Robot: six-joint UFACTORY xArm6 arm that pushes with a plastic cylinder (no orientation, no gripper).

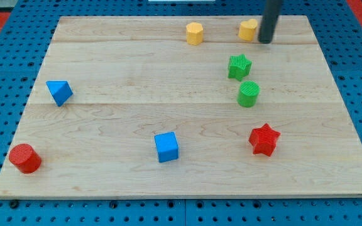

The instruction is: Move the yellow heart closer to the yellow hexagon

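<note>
The yellow hexagon (195, 32) stands near the view's top, a little right of centre. The yellow heart (248, 29) stands to its right, also near the top edge, just left of the rod. My tip (266, 41) moves just over the board, close to the heart's right side. The heart and the hexagon are apart, with a gap of bare wood between them.
A green star (239, 66) and a green cylinder (249, 93) stand below the heart. A red star (264, 139) is lower right, a blue cube (166, 147) lower centre, a blue triangle (59, 92) at left, a red cylinder (24, 157) lower left.
</note>
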